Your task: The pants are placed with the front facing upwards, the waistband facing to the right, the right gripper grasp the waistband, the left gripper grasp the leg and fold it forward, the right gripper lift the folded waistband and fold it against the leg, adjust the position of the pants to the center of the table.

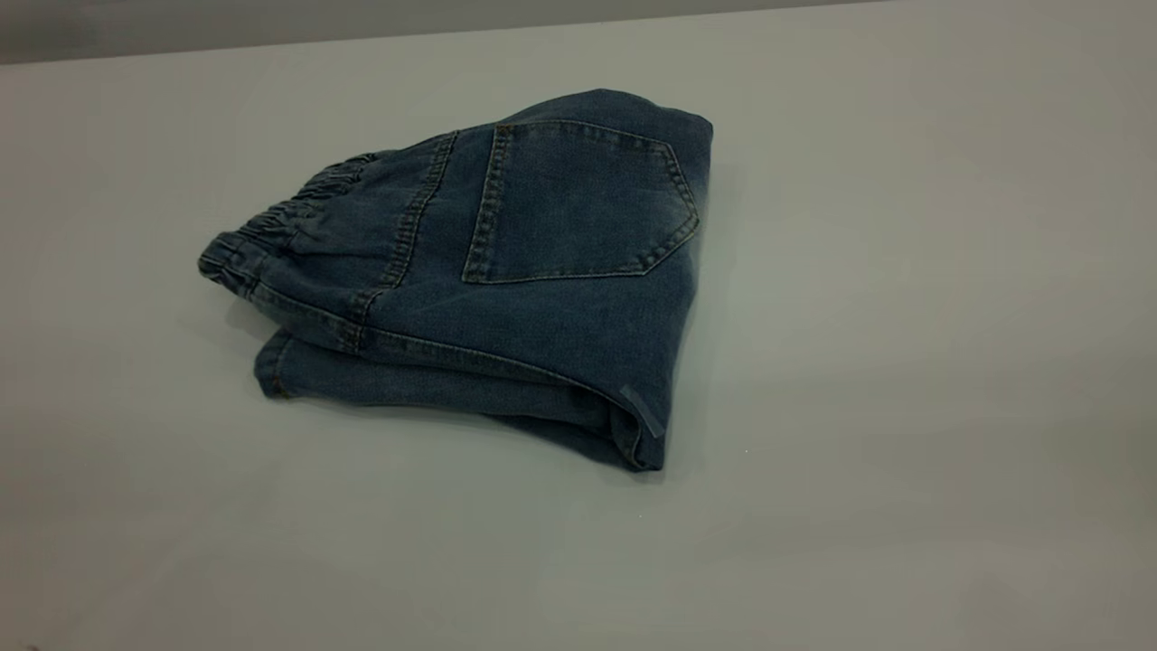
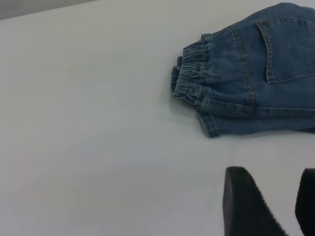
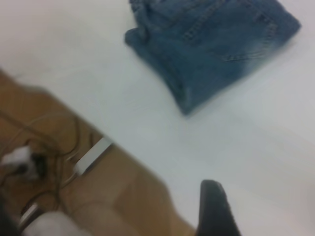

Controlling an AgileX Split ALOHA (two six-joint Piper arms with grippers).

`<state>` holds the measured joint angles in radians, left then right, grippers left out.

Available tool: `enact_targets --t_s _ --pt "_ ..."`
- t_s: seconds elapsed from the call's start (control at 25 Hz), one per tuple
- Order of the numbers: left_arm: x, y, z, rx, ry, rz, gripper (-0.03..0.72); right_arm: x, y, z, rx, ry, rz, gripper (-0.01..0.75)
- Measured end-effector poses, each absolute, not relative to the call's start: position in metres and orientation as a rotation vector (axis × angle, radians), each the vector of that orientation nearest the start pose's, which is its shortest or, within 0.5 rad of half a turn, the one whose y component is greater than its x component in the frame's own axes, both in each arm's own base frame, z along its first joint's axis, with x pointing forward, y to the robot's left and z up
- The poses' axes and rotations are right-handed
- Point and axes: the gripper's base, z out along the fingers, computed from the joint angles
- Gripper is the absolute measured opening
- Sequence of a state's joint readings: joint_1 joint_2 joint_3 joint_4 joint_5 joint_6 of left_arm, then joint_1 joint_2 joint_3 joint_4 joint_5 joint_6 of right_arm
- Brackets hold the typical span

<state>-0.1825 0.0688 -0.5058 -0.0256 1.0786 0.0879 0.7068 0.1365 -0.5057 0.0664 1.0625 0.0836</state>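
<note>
The pants (image 1: 542, 298) lie folded into a compact bundle near the middle of the white table (image 1: 904, 362), a patch pocket facing up. Their gathered waistband (image 1: 271, 231) points to the left of the exterior view, above a folded leg hem. No gripper shows in the exterior view. In the left wrist view my left gripper (image 2: 275, 174) hovers open over bare table, well apart from the waistband (image 2: 189, 73) and pants (image 2: 266, 83). In the right wrist view only one black finger (image 3: 215, 211) shows, with wide bare table beside it, far from the pants (image 3: 211, 44).
The table's edge runs diagonally through the right wrist view; beyond it lies a brown floor (image 3: 123, 196) with cables and a white power strip (image 3: 91, 157). The table's far edge (image 1: 362, 36) runs along the top of the exterior view.
</note>
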Motion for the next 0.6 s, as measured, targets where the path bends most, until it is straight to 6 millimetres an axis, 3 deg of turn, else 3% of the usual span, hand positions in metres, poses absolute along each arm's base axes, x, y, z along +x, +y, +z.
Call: enact_targets --t_s 0.32,0.6 --pt "0.004 -0.003 0.278 0.290 2.106 -0.086 0.258 0.012 0.009 0.278 -0.222 2.165 0.286 0.371" --pt "0.004 -0.003 0.277 0.215 2.115 -0.047 0.258 -0.005 0.005 0.279 0.025 2.047 0.156 0.371"
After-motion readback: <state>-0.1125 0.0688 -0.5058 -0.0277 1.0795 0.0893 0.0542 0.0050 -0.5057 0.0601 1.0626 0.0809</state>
